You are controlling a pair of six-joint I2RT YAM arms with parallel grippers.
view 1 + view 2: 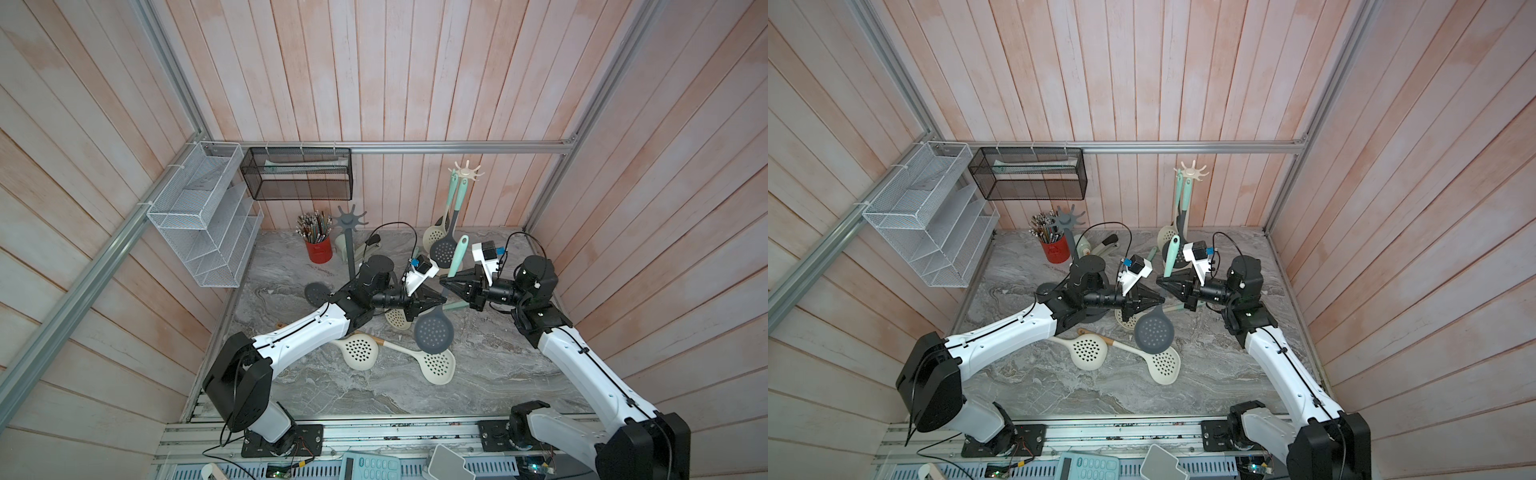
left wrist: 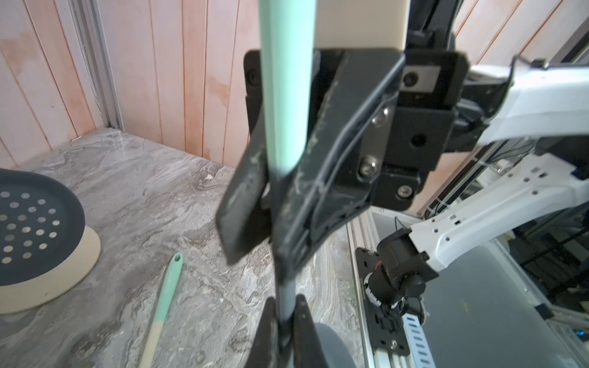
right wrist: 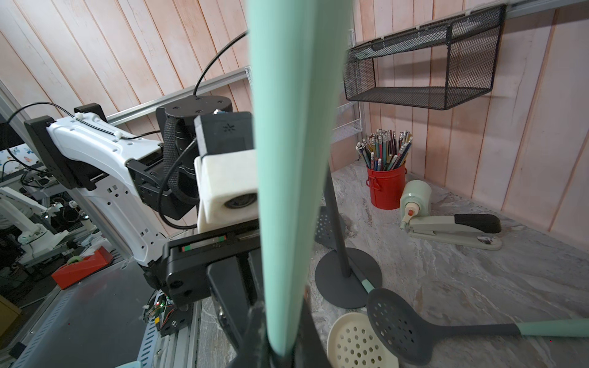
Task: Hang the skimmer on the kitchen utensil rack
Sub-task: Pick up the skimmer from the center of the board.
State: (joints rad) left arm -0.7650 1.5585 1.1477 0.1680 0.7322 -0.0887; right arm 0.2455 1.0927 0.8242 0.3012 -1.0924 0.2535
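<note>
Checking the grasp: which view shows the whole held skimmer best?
Both top views: the skimmer appears whole, grey perforated head to mint handle tip. The left wrist view shows its handle and neck up close; the right wrist view, only the handle.

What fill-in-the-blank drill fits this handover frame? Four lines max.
1. The skimmer raised between the two tools has a mint handle and a dark ___ bowl.
2. Of the left tool and the right tool, the ___ one sits nearer that bowl.
3. ___ skimmers hang on the cream rack.
4. The pencils stand in a ___ can.

Missing words: grey; left; two; red.
</note>
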